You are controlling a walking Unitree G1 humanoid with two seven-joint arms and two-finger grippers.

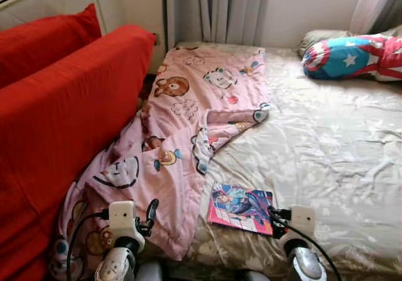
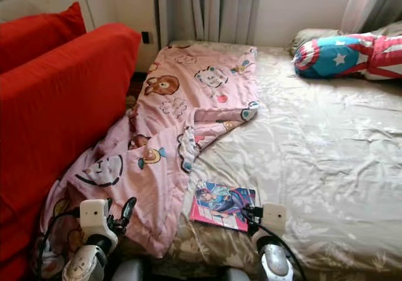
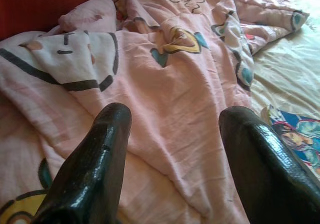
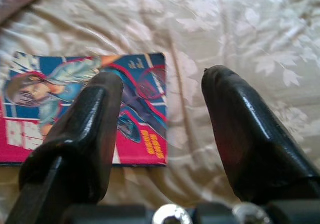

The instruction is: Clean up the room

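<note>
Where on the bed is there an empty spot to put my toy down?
The widest bare patch of bedspread lies between the pink blanket, the star pillow and the comic book. The side by the red cushions is crowded with rumpled blanket. The near edge holds the comic, with the right gripper beside it.

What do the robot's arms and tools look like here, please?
Both arms are silver with a white boxy wrist block and a looping black cable. Each tool, left and right, has two long, glossy black fingers with rounded tips.
</note>
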